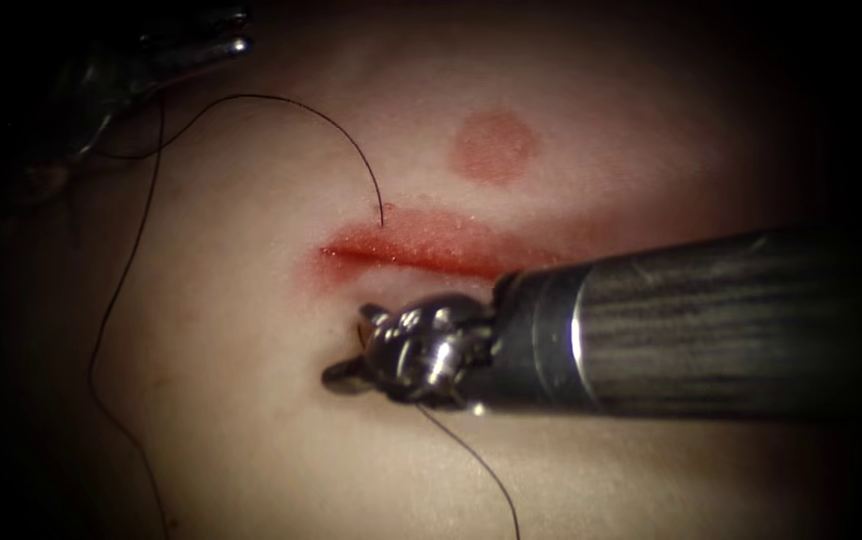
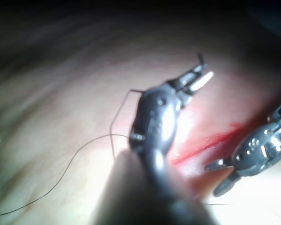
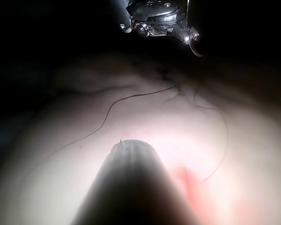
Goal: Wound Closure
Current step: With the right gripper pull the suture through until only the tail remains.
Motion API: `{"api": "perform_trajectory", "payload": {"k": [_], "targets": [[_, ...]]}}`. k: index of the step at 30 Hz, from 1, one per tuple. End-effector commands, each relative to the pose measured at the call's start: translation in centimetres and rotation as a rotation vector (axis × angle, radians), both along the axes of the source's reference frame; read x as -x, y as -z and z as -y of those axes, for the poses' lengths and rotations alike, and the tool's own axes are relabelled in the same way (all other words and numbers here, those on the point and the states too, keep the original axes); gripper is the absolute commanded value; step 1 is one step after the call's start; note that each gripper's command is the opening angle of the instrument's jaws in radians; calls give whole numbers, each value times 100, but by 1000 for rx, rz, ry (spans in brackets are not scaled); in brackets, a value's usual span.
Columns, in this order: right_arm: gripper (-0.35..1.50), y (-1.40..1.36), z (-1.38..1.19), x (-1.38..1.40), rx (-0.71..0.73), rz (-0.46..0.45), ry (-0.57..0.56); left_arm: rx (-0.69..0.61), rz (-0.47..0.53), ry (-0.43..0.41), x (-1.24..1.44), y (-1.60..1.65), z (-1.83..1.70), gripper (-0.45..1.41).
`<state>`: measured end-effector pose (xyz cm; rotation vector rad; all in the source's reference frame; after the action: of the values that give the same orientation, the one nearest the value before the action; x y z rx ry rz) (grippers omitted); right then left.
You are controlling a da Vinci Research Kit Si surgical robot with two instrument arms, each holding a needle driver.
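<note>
Tissue [image 1: 251, 400], a pale slab of pork belly, carries a short red cut [image 1: 421, 250] with red fluid smeared along its lips and a round reddish blotch [image 1: 493, 147] beyond it. The right arm's steel needle driver [image 1: 351, 345] lies just on the near side of the cut, its fingers spread and grasping nothing. Thin black thread [image 1: 351, 150] rises from the cut's far lip and arcs away left toward the left arm's tool [image 1: 196, 45], well apart from the wound. Another strand runs out from under the right tool.

Left wrist view: the left tool's fingers [image 2: 203, 82] look clenched on a slim dark curved needle [image 2: 200, 58] that juts past their tips, clear of the tissue. Where along its curve they hold it I cannot tell. The right tool sits splayed beside the cut.

Right wrist view: the needle's hook hangs from the left tool, above the tissue, trailing thread.

My judgement of the risk: the strand beneath the spread right fingers could snag. Any hard tension on the arc could tear the cut's soft lip where the thread enters.
</note>
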<state>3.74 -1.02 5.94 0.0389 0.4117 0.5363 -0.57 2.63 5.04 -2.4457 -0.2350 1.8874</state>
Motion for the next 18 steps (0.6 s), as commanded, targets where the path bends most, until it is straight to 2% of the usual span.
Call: {"api": "perform_trajectory", "payload": {"k": [1,6,12,16,18], "targets": [[106,-11,4,-6,4,2,2,-1,0,0,6,-7,0,-35],[103,-39,7,-10,18,29,14,-1,0,0,6,-6,0,-35],[98,-69,11,-5,46,104,19,-1,1,-1,5,-6,0,-35],[94,-68,14,-1,47,110,34,-1,1,-1,5,-6,0,-35],[86,-66,17,1,47,112,42,-1,1,-1,5,-6,0,-35]]}}
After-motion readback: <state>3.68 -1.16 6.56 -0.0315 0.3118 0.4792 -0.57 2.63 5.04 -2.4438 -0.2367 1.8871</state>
